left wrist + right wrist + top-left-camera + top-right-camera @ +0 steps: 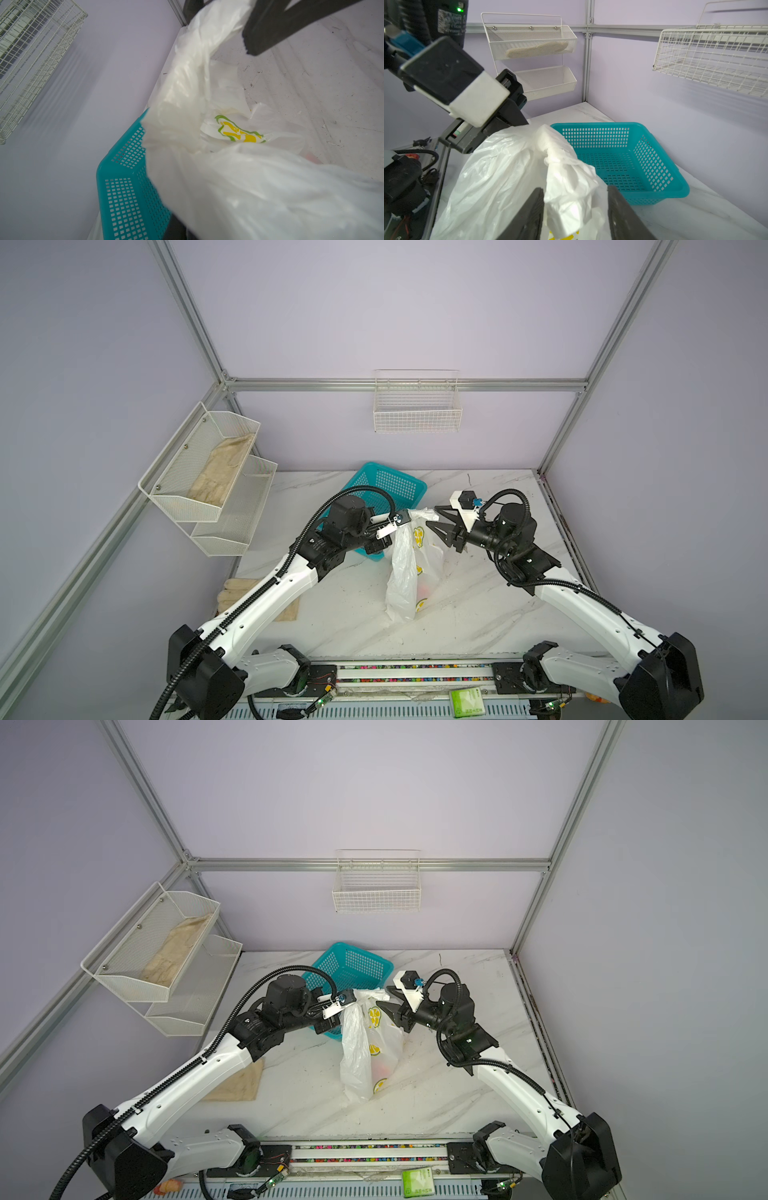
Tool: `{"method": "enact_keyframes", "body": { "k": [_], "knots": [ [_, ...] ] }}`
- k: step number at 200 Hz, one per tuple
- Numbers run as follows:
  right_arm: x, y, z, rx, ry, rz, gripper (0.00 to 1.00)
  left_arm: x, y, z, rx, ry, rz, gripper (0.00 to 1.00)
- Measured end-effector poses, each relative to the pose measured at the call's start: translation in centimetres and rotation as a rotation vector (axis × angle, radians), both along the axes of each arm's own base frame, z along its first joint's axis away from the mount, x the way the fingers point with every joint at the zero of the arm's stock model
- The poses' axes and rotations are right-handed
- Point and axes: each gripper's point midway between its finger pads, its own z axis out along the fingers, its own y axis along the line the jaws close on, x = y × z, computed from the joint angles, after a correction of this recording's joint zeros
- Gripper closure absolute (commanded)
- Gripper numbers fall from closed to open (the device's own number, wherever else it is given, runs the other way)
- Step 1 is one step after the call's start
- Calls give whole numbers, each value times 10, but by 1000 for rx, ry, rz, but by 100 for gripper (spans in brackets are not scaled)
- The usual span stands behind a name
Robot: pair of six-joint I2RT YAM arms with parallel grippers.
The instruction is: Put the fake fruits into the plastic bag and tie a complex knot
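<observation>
The plastic bag (pixel 402 572) (pixel 356 1052) hangs lifted at mid-table, its bottom resting on the marble. My left gripper (pixel 404 517) (pixel 352 997) is shut on the bag's bunched top. In the left wrist view the bag (pixel 249 187) hides almost all of its fingers. My right gripper (pixel 431 516) (pixel 383 996) (pixel 574 189) stands open around a twisted white handle of the bag (pixel 566 170). One finger touches the plastic and the other stands off it. The fake fruits (pixel 424 588) (pixel 380 1069) show only as a faint red blur through the bag's wall.
A teal perforated basket (pixel 390 485) (pixel 623 158) lies just behind the bag. Beige gloves (pixel 237 589) lie under the left arm. A white mesh rack (pixel 208 472) hangs on the left wall and a wire basket (pixel 417 406) on the back wall.
</observation>
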Motion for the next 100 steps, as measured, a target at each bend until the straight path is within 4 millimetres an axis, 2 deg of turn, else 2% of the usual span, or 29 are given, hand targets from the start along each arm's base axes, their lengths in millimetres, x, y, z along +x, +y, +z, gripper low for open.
{"method": "enact_keyframes", "body": {
  "k": [48, 80, 100],
  "knots": [
    [-1, 1, 0, -8, 1, 8, 88, 0, 0, 0, 0, 0, 0, 100],
    [-1, -1, -9, -29, 44, -2, 100, 2, 2, 0, 6, -4, 13, 100],
    [-3, -4, -12, -36, 67, -13, 100, 3, 3, 0, 10, -7, 22, 100]
  ]
}}
